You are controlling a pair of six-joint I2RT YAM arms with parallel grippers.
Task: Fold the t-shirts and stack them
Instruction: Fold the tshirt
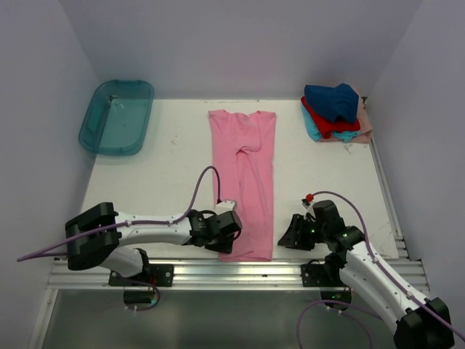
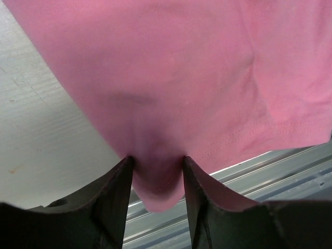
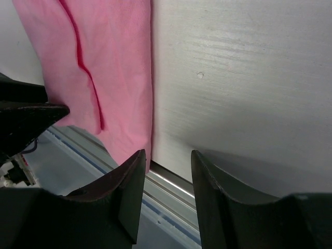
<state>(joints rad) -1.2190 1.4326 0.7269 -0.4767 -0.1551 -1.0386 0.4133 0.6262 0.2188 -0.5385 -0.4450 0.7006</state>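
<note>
The pink t-shirt (image 1: 243, 160) lies folded lengthwise as a long strip down the middle of the table, collar end at the far side. My left gripper (image 1: 231, 234) is closing on its near left hem corner; the pink cloth (image 2: 155, 171) bulges between the two fingers (image 2: 116, 197). My right gripper (image 1: 290, 234) is open and empty, just right of the shirt's near right corner (image 3: 132, 140), over the table's front edge. Its jaws stand apart with nothing between them (image 3: 167, 161). A pile of shirts sits at the back right: navy (image 1: 333, 100) on top, then red (image 1: 336, 128), teal (image 1: 312, 131), pale peach (image 1: 365, 125).
A translucent teal plastic tub (image 1: 116, 116) stands at the back left. The white table (image 1: 160, 182) ends in an aluminium rail (image 1: 218, 270) at the near edge, under both grippers. Grey walls close in the left, back and right sides.
</note>
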